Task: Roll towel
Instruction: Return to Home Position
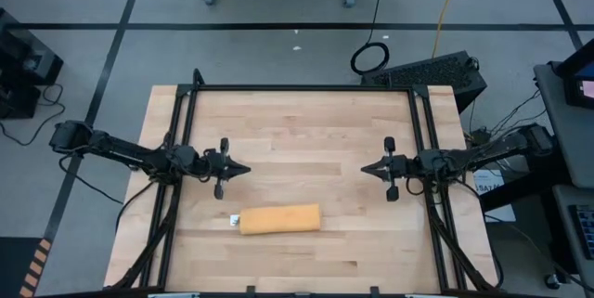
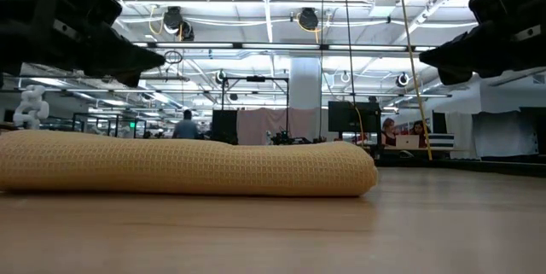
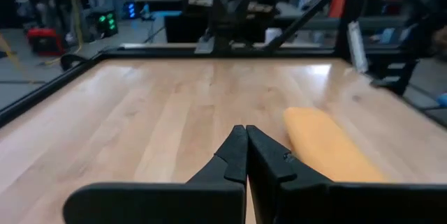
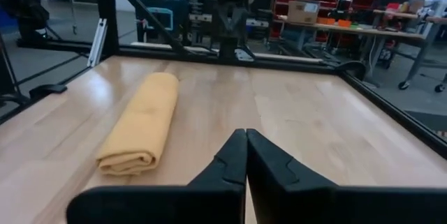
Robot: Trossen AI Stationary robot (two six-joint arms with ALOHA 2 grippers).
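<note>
rolled towel point(image 1: 280, 219), apart from left end effector point(image 1: 240, 170)

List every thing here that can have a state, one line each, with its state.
Mustard-yellow cloth towel: rolled up, lying on the light wooden table, held by neither gripper.
Small white tag: showing at the roll's end on the left arm's side.
Left gripper: shut, empty, raised off the table.
Right gripper: shut, empty, raised off the table.
</note>
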